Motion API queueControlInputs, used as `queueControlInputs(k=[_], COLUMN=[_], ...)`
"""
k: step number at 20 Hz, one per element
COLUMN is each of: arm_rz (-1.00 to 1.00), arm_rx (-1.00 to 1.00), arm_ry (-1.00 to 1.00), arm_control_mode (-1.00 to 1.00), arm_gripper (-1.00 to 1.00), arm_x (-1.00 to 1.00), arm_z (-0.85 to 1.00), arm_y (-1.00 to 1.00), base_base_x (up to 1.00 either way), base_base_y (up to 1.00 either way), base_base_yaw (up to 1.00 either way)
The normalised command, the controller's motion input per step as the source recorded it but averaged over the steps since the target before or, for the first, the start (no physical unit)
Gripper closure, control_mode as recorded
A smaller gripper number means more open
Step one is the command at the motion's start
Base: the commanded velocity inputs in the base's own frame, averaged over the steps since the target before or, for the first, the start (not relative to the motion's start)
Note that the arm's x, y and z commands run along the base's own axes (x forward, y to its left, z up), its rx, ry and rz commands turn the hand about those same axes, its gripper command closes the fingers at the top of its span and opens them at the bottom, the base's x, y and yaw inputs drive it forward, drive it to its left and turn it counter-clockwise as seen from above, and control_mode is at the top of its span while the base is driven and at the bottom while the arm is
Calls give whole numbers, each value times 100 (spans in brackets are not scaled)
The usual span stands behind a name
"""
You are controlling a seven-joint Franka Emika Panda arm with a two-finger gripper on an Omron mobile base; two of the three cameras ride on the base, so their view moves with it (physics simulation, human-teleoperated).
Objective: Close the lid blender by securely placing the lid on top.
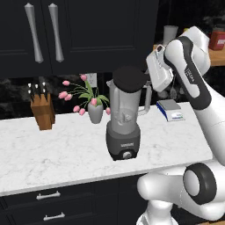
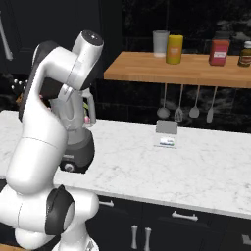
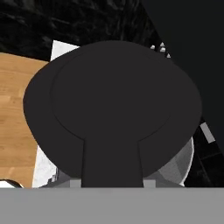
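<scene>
1. Lid [image 1: 130, 78] is tilted and a little off-centre at the top of the blender [image 1: 124, 118] jar, its tab pointing right toward the gripper [image 1: 151, 74].
2. Fingers are narrowed on that tab, holding the lid.
3. Blender stands mid-counter [image 1: 52, 149], right of the tulip vase [image 1: 95, 112].
4. Step in hand appears to be seating; next, press down squarely, then release.

I'm seeing flat, even rendered light: the marble counter [image 1: 52, 140] is glowing bright, the cabinets [image 1: 88, 30] are sinking into near-black, shadows are faint, and everything is looking slightly soft.
</scene>
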Motion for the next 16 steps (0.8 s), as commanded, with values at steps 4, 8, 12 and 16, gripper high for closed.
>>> queueControlInputs(k=[4,8,12,16], arm_rz=[0,0,0,0], arm_rx=[0,0,0,0], arm_ry=[0,4,4,3], arm_control_mode=[-100,-100,-100,-100], arm_gripper=[100,100,100,100], arm_x=[45,67,57,52], arm_z=[-5,0,0,0], arm_y=[5,4,3,1], base_base_x=[0,0,0,0], base_base_y=[0,0,0,0], base_base_yaw=[0,0,0,0])
